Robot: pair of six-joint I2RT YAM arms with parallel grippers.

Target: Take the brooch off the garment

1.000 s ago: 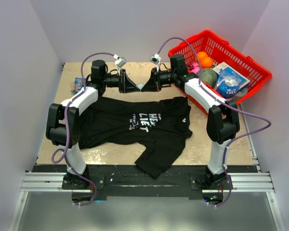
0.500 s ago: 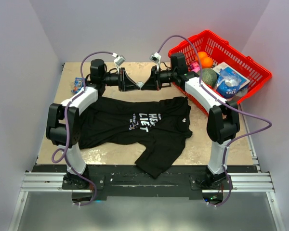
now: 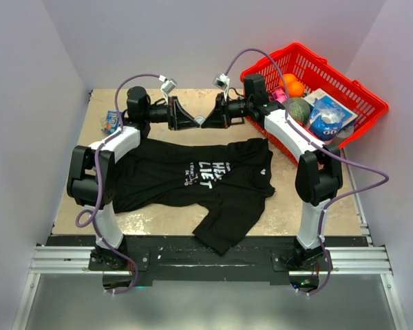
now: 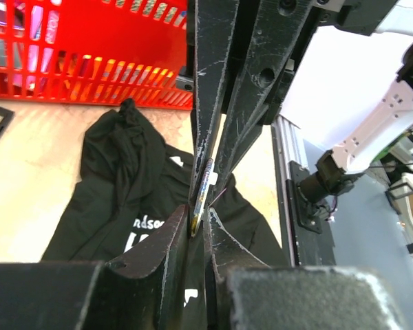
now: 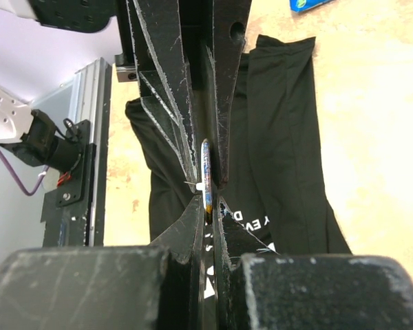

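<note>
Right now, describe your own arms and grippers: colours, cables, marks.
The left arm and right arm have white links between bulky black joints. A purple cable loops along each, with a small pale connector near the wrist. The left gripper and right gripper are black, each with two flat tapering fingers, heavily scratched, with pale scuffs along the edges.

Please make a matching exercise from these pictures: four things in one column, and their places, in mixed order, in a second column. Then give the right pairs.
Things:
1. brooch
2. shirt
3. basket
4. orange

Places:
A. inside the basket
B. spread on the table
C. at the table's far right corner
D. pinched between the fingers of both arms

Pairs: 1-D, 2-B, 3-C, 4-A
</note>
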